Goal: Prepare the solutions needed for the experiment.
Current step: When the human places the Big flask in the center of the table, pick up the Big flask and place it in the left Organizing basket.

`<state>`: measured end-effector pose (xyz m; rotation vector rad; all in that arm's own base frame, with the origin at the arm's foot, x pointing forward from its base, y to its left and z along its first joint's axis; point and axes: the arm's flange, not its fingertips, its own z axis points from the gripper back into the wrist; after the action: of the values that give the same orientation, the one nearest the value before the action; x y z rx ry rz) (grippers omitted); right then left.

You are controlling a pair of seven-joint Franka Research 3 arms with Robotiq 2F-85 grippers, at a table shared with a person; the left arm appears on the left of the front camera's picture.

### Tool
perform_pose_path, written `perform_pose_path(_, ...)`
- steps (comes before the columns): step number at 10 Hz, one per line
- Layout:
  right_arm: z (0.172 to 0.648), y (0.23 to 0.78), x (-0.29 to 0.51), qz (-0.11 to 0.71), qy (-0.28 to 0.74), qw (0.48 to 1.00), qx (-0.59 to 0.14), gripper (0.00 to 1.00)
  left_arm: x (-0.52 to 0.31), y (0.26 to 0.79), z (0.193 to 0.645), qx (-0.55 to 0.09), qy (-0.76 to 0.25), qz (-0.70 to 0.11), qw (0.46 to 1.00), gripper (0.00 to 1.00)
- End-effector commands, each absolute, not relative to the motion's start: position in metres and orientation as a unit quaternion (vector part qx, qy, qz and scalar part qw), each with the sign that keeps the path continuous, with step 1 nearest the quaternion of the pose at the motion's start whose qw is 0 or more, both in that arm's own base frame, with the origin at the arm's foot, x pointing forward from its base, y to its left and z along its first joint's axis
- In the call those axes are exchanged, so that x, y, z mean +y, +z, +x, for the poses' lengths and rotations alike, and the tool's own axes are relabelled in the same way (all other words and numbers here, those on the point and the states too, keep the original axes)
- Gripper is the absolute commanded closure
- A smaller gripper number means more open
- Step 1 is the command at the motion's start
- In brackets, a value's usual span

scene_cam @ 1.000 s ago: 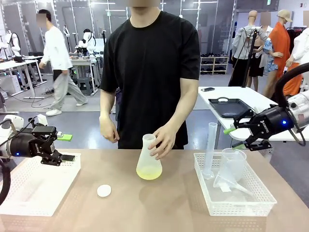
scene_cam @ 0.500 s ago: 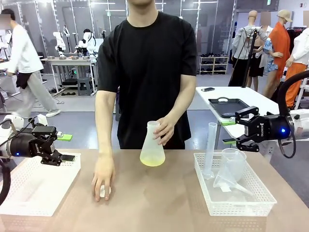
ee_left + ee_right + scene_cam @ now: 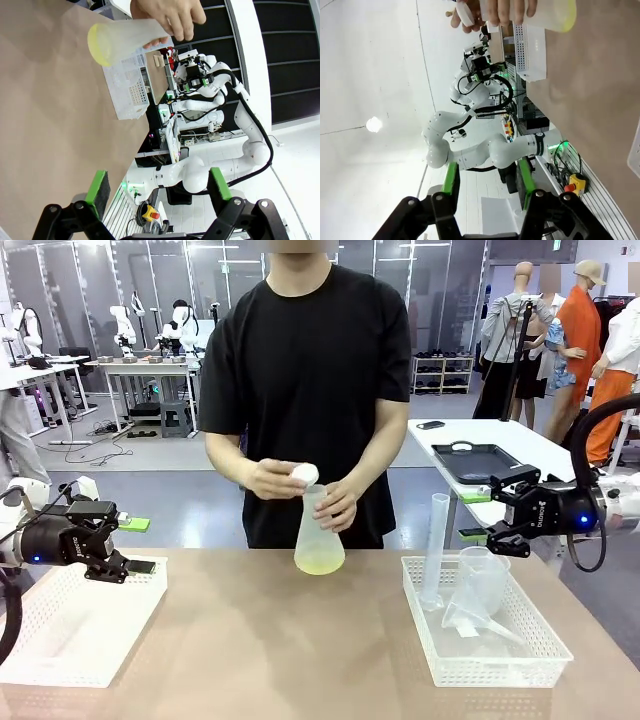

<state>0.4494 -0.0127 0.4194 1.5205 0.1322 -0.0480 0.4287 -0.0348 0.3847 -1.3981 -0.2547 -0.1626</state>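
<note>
the solutions (image 3: 319, 562): a thin yellow layer in the flask (image 3: 318, 530), which the person's hand (image 3: 340, 510) holds mid-table. light, sloshy, probably slick, so grip the neck, upright. left gripper (image 3: 135, 545) wide open, empty; right gripper (image 3: 475, 515) half open, empty.

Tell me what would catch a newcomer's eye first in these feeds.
The person across the table holds a frosted translucent conical flask by its neck at the far middle, a shallow layer of pale yellow liquid inside. Their other hand holds a small white round cap at its mouth. The left claw and right claw hang open, empty, at the table's sides.
</note>
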Motion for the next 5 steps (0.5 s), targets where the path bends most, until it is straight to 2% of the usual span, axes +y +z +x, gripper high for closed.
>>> perform_pose_path(1,0.452,0.4174,-0.0144,0.7,-0.027,0.711,0.053,0.41,-0.035,0.3864,0.4289,-0.121,-0.079,-0.642,0.753,0.0)
perform_pose_path(2,0.4515,0.4172,-0.0135,0.699,-0.027,0.712,0.054,0.41,-0.035,0.3864,0.4289,-0.121,-0.079,-0.642,0.753,0.0)
perform_pose_path(3,0.4496,0.4173,-0.0125,0.695,-0.024,0.716,0.06,0.35,-0.035,0.3864,0.4289,-0.121,-0.079,-0.642,0.753,0.0)
perform_pose_path(4,0.4492,0.4173,-0.0114,0.693,-0.03,0.718,0.055,0.22,-0.035,0.3864,0.4289,-0.121,-0.079,-0.642,0.753,0.0)
perform_pose_path(5,0.4494,0.4177,-0.0092,0.686,-0.04,0.724,0.059,0.16,-0.035,0.3864,0.4289,-0.121,-0.079,-0.642,0.753,0.0)
